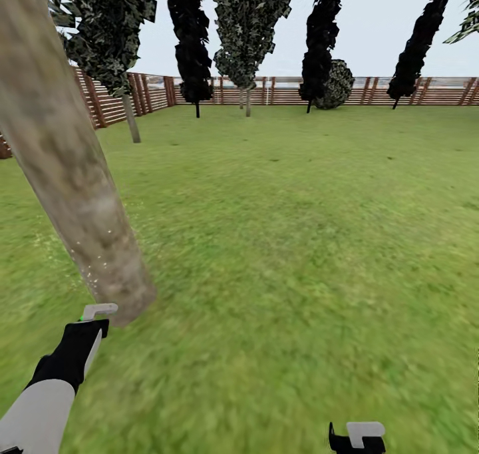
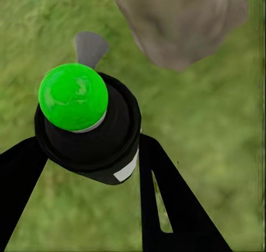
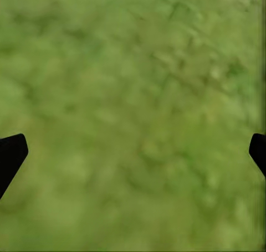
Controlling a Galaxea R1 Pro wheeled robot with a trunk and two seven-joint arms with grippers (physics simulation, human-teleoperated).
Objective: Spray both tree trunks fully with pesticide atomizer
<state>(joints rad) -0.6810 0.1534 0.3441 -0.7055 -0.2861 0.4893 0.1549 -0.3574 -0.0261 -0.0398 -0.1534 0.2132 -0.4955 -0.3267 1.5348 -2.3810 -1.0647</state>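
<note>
The pesticide atomizer [image 2: 111, 138] is a small black bottle with a white band and a bright green tip. My left gripper [image 2: 91, 155] is shut on it, one black finger on each side. In the head view the left gripper [image 1: 93, 319] sits low at the left, just short of the base of a thick pale mottled tree trunk [image 1: 73, 181]. Fine white specks dot the trunk's lower part. That trunk's base [image 2: 177, 19] lies just past the atomizer. My right gripper [image 1: 357, 437] hangs open over bare grass, its fingers [image 3: 11, 155] wide apart.
The lawn [image 1: 299, 241] stretches ahead to a brown slat fence [image 1: 279, 91]. Black cone-shaped cypresses [image 1: 189, 41] and mottled leafy trees line the fence. A slimmer pale trunk [image 1: 132, 120] stands far back on the left.
</note>
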